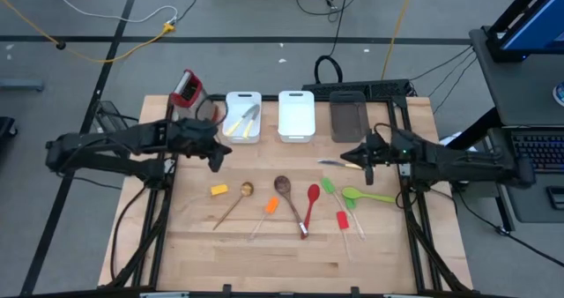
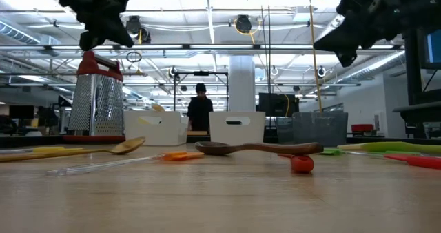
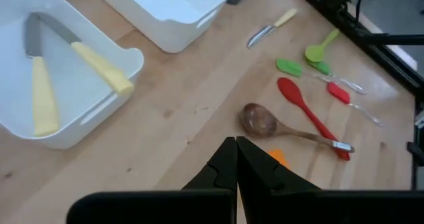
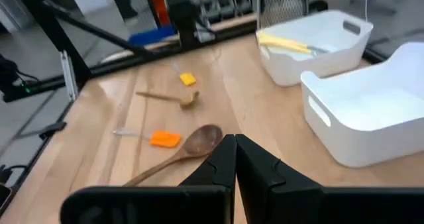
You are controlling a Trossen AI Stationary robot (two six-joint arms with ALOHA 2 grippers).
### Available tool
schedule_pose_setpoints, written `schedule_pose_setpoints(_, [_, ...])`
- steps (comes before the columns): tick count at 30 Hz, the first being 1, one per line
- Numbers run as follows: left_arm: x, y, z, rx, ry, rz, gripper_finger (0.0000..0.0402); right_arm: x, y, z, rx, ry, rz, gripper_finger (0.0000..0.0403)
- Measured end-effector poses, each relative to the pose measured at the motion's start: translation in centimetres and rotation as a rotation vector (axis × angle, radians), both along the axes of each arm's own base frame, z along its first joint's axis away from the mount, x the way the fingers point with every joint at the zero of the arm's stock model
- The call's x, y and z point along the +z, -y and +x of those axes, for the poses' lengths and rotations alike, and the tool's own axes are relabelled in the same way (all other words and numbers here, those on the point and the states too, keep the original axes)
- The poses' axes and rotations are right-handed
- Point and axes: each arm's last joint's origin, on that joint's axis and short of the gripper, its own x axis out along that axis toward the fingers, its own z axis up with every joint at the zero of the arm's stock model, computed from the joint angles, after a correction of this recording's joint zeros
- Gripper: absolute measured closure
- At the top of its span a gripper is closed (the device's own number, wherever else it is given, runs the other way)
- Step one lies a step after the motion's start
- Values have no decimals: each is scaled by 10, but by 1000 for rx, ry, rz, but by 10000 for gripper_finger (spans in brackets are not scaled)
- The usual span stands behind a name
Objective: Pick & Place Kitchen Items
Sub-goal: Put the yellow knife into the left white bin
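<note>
Surface: pale wooden table [image 1: 291,254]; no writing legible.
Left gripper [image 1: 216,161]: fingers pressed together, empty, raised beside the left white bin [image 1: 242,117].
Right gripper [image 1: 366,163]: closed, empty, above a pale-handled knife [image 1: 333,163].
Left white bin: two yellow-handled knives [image 3: 66,71].
Table centre: wooden spoons [image 1: 284,189], red spoon [image 1: 311,201], mini spatulas [image 1: 270,206].

Back row, left to right: box grater [image 1: 186,88], bin [image 1: 243,115] holding two knives [image 1: 244,120], second bin [image 1: 296,115], third bin [image 1: 348,119].
Table middle: spoons [image 1: 284,189] and spatulas [image 1: 270,206] in a loose row.
Lone knife [image 1: 332,163]: before the third bin.
</note>
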Motion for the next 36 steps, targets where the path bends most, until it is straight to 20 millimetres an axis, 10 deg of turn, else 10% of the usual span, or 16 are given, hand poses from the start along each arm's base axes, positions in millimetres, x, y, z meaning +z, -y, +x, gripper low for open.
schedule_pose_setpoints(9, [-6,4,-27,-31,85,42,401,24,5,26,-1,-250,49,399])
schedule_pose_setpoints(23, [-19,10,-52,-112,158,83,399,9,-1,60,-13,-627,195,402])
schedule_pose_setpoints(36, [-35,11,-55,-113,136,59,399,-10,-3,50,-187,-880,185,402])
